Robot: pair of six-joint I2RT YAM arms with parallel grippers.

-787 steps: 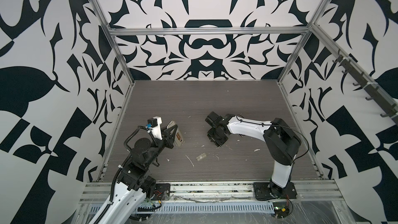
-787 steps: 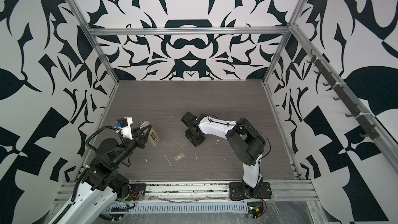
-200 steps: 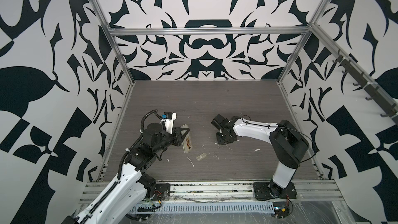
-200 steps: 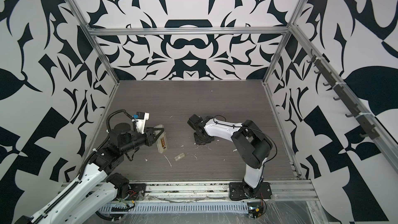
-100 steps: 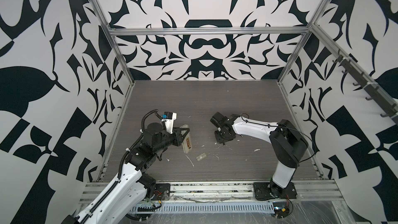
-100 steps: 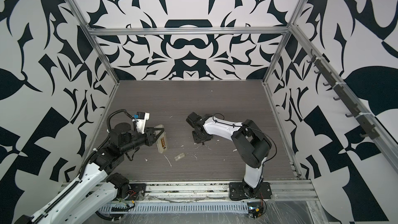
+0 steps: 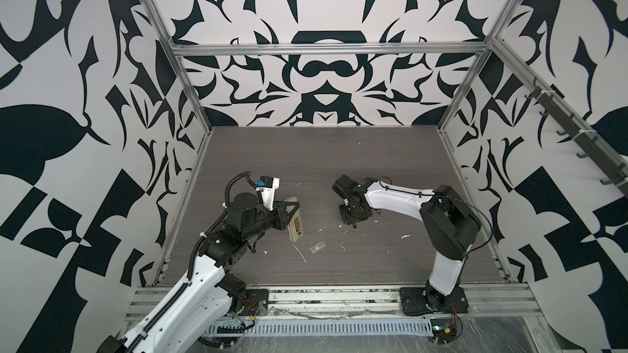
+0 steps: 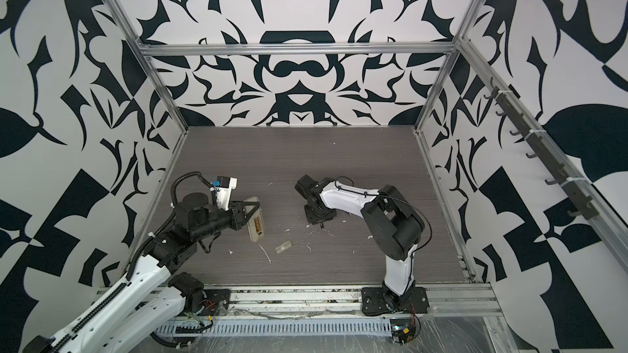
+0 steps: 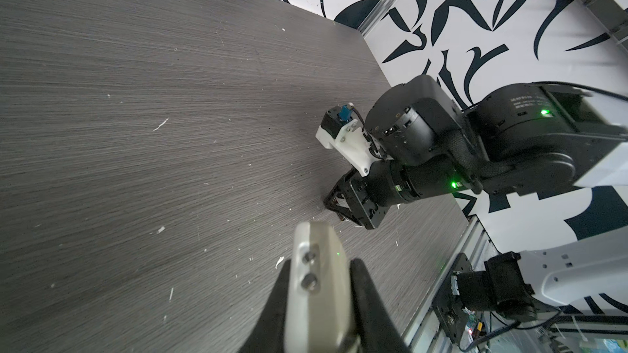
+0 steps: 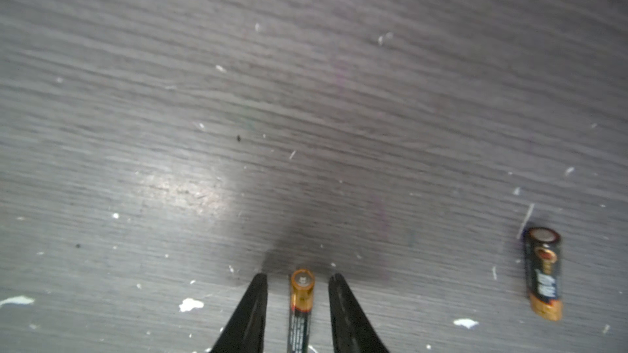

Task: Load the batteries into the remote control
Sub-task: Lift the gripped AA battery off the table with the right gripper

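Left tool (image 9: 321,264) clamped on the remote control (image 7: 295,225). At its 3 o'clock, right tool (image 10: 297,278) part-open, straddling one battery (image 10: 300,300) without gripping. Second battery (image 10: 542,273) nearby on the worktop (image 10: 306,96).

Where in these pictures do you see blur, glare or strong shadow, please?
Right wrist view: soft throughout, with a glare patch on the table and a dark shadow just ahead of the battery lying between the jaws. Left wrist view: the remote control goes soft close to the lens, while the tabletop beyond stays crisp. Both top views: evenly lit and sharp.

Black-and-orange batteries (image 10: 300,303), grey wood-grain table (image 10: 306,96)
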